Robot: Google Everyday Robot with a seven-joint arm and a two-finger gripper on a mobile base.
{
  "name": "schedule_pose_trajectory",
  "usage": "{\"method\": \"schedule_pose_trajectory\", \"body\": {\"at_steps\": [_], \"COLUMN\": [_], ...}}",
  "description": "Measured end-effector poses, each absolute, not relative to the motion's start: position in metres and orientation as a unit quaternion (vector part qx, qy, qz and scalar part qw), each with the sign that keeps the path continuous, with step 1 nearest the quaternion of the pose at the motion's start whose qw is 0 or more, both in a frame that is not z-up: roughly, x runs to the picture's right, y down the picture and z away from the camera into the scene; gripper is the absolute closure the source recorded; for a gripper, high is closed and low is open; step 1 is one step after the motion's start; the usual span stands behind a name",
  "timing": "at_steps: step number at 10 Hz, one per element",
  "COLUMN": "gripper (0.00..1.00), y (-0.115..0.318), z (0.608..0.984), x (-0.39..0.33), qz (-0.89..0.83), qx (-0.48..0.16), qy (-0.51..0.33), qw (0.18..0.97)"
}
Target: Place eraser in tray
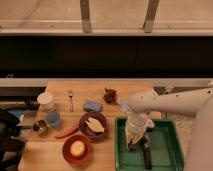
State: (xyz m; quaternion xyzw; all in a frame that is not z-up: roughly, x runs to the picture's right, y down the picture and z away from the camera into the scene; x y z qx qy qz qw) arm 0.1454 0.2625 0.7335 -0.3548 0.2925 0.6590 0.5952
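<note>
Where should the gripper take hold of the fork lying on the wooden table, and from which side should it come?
Grip the fork across its thin handle, near the middle, coming straight down from above. It lies flat on the table, pointing away from the camera, with open wood on both sides, so fingers should close left to right. The gripper is now down in the green tray.

Warm wood bench, bright dishes, one green tray.

White arm reaching down, its dark gripper low over the tray's green floor. Red bowl with a yellow thing in it, purple plate, blue sponge, blue cup, white container, dark red cluster.
</note>
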Motion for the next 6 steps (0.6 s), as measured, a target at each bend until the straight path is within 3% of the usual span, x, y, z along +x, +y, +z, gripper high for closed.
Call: {"method": "schedule_pose_trajectory", "body": {"at_steps": [4, 6], "gripper": [0.21, 0.20], "y": [0.2570, 0.2573], "z": [0.7294, 0.7291], "x": [0.1494, 0.1505], "qz": [0.666, 0.667], "qx": [-0.354, -0.354], "qy": [0.283, 0.283], "qw": [0.592, 0.591]}}
